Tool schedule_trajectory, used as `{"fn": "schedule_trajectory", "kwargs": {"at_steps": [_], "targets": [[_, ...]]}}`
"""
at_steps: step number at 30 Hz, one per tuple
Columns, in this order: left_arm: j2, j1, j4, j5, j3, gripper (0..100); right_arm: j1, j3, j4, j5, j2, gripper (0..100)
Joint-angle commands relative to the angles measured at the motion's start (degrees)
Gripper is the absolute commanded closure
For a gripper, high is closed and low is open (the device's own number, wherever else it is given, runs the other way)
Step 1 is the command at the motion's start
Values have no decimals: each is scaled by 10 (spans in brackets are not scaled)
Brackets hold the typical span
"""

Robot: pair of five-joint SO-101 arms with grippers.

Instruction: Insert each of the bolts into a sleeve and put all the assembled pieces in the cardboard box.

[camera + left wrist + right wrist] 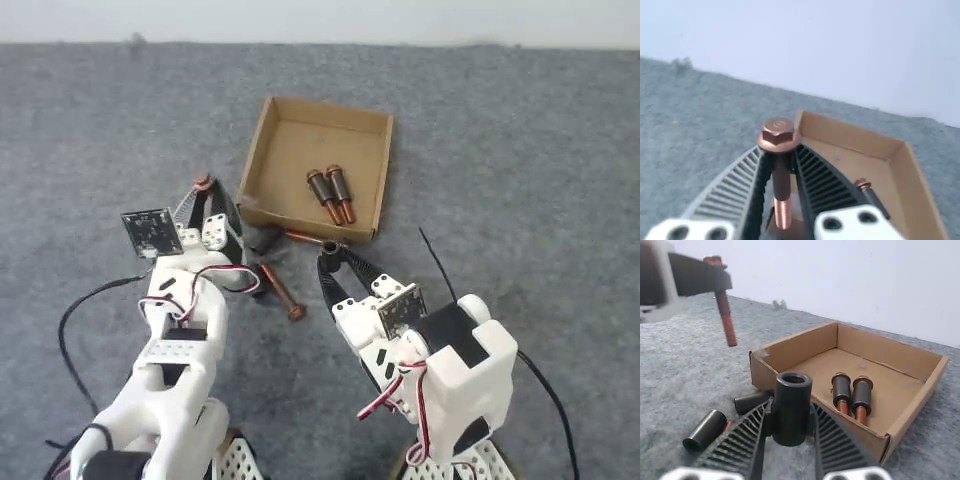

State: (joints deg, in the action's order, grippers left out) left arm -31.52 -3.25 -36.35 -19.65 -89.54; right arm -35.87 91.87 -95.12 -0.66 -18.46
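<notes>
Left gripper (780,152) is clamped on a copper bolt (780,172), head up, threads hanging down, ready for dropping in I'd guess; right gripper (791,416) pinches a black sleeve (791,405) upright, bore facing up to take it; spare bolt (281,288) and loose sleeves (705,429) lie on the carpet (520,150); cardboard box (255,155) holds two assembled pieces (320,186) side by side.

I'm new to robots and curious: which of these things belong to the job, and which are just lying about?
Job: bolt in left pincer; sleeve in right pincer; loose bolts; loose sleeves; cardboard box; two assembled pieces inside it.
Lying about: black wire; grey carpet.
</notes>
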Motion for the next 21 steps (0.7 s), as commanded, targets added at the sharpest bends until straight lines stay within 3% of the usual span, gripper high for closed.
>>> {"fn": "schedule_trajectory", "kwargs": {"at_steps": [1,10,17,21], "targets": [[-29,22,-26,-4,17,990,-3,14,0,5,25,992],[-29,82,-9,27,33,990,-6,13,1,5,25,992],[-30,83,168,31,120,990,-6,12,1,5,25,992],[-30,84,229,31,160,990,-6,12,1,5,25,992]]}}
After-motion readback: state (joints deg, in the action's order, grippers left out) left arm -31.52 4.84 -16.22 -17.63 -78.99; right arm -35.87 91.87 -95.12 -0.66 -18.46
